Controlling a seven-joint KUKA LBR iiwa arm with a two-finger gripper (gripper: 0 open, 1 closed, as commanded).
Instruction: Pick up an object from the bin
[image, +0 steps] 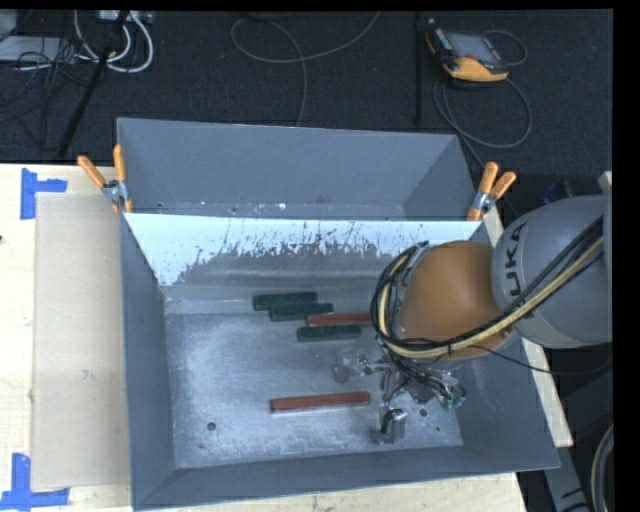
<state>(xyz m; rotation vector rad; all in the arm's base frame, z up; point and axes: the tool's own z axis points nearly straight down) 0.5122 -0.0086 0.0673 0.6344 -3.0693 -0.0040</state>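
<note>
The gripper (392, 422) hangs just by the right end of a long, thin, red-brown stick (318, 403); open or closed, I cannot tell.

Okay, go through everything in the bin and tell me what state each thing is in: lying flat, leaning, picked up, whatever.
gripper: low in the bin's right part, by the near brown stick's right end
near brown stick: flat on the floor, alone
far brown stick: flat, among the green bars
dark green bars: three, flat, clustered near the back slope
</note>
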